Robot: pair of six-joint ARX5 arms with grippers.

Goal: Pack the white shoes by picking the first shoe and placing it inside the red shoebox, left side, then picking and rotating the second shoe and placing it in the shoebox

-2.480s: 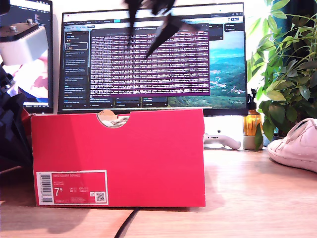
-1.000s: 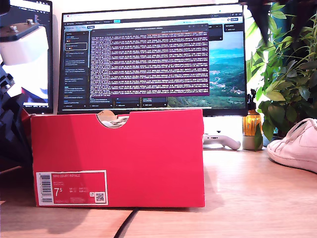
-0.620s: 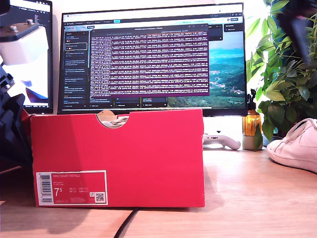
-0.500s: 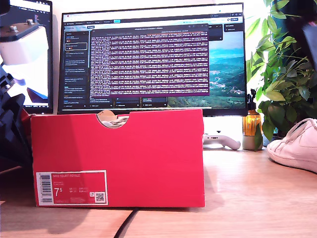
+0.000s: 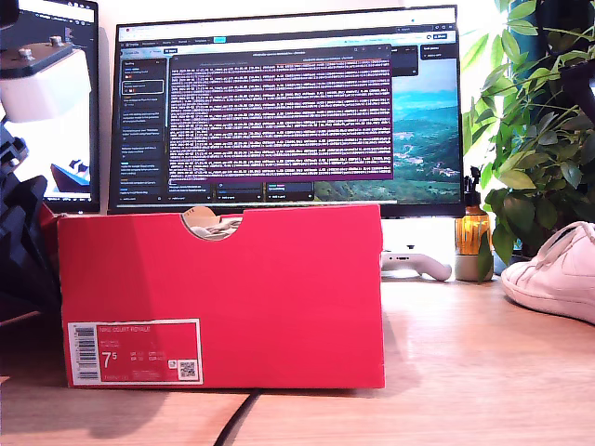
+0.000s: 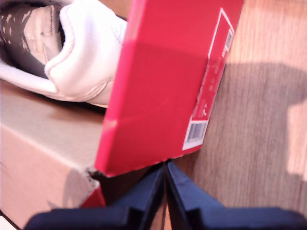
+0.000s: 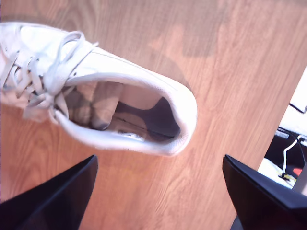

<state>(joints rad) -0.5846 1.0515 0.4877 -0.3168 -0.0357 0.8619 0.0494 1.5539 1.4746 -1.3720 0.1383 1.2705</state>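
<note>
The red shoebox (image 5: 279, 297) stands on the wooden table at the exterior view's left, notch up and its "7.5" label facing the camera. In the first wrist view one white shoe (image 6: 81, 52) lies inside the red shoebox (image 6: 158, 72), heel toward the labelled wall. My first gripper (image 6: 166, 168) is shut and empty, outside that wall near the box's corner. The other white shoe (image 5: 556, 271) lies on the table at the exterior view's right edge. My second gripper (image 7: 159, 160) hangs open above this shoe (image 7: 96, 91), its fingers spread wide just behind the heel, apart from it.
A wide monitor (image 5: 288, 111) stands behind the box, with a second screen (image 5: 56, 102) at the exterior view's left. At that view's right are a leafy plant (image 5: 535, 139), a small amber bottle (image 5: 472, 232) and a white controller (image 5: 418, 265). A dark cable (image 5: 232, 423) runs from under the box.
A dark, blurred arm swept from above the box across the top of the exterior view to its right, over the plant, and has almost left the picture. Box and shoe stayed put.
</note>
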